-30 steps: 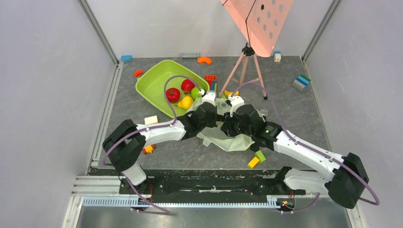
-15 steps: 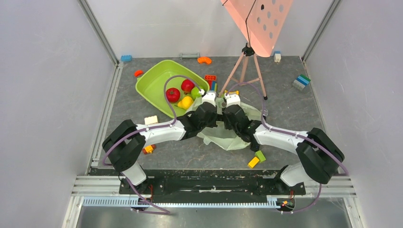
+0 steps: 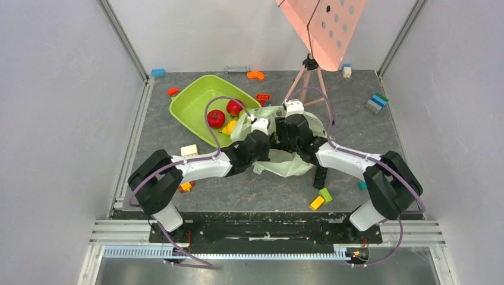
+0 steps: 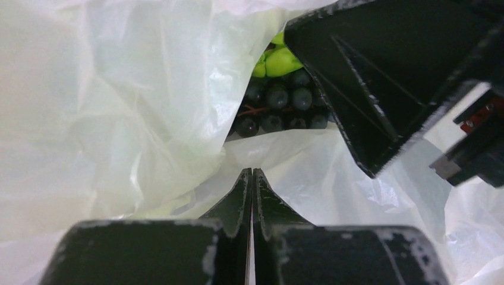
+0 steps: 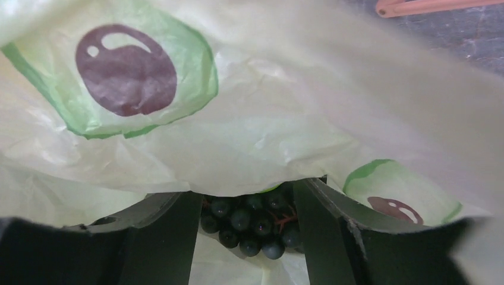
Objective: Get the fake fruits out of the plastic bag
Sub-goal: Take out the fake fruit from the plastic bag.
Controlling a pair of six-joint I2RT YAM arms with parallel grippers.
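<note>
Your right gripper is spread wide inside the plastic bag, fingers straddling the black grape bunch. A green fruit sits against the bunch, deeper in. Your left gripper is pressed together at the bag's lower lip; I can't tell whether film is caught between the fingers. Careful: the upper film sags over the right fingers, so closing could snag plastic with the grapes and drag the whole bag. The wrists crowd each other, with the tripod just beyond and the lime tub just left. Open table lies to the right.
</note>
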